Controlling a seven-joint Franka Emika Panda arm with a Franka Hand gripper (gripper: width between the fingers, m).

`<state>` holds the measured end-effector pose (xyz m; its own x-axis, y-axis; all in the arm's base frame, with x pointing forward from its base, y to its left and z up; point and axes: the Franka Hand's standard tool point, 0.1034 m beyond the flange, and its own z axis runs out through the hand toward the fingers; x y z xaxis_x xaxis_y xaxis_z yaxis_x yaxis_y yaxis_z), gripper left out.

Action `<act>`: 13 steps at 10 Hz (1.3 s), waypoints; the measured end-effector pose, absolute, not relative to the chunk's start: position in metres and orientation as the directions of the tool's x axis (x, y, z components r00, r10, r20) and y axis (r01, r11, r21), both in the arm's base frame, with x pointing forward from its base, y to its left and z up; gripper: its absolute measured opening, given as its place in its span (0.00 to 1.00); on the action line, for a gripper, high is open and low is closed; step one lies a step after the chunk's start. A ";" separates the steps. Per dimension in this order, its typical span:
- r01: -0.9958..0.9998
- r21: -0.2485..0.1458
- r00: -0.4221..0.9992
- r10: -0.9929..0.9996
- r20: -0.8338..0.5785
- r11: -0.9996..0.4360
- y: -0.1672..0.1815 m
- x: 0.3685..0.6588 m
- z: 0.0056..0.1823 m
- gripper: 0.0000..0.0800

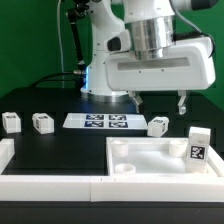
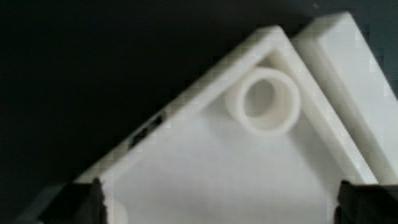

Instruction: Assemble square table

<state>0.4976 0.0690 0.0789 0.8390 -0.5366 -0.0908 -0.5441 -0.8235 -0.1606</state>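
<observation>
The square tabletop slab (image 1: 150, 158) lies hollow face up at the front, against the low white wall. In the wrist view I see one corner of the slab (image 2: 214, 160) with a round socket ring (image 2: 267, 103). My gripper (image 1: 158, 103) hangs above the slab's far edge, open and empty; in the wrist view the gripper (image 2: 217, 208) has its dark fingers wide apart over the slab. Two legs (image 1: 11, 122) (image 1: 42, 123) lie at the exterior view's left. One leg (image 1: 158, 125) lies just behind the slab. One leg (image 1: 197, 146) stands upright at the slab's right end.
The marker board (image 1: 100, 121) lies on the black worktop behind the slab. The low white wall (image 1: 50, 185) edges the front and the exterior view's left. The robot base (image 1: 100, 60) stands at the back.
</observation>
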 end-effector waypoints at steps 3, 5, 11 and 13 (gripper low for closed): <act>-0.412 -0.141 0.910 -0.400 -0.110 -0.900 0.069 0.478 0.068 0.81; -0.419 -0.141 0.906 -0.402 -0.135 -0.897 0.068 0.477 0.068 0.81; -0.545 -0.094 0.668 -0.363 -0.650 -0.833 0.073 0.423 0.048 0.81; -0.557 -0.085 0.602 -0.331 -0.727 -0.826 0.069 0.422 0.044 0.81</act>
<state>0.4218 0.0687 0.0443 0.6021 -0.3308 -0.7267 -0.5568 -0.8262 -0.0853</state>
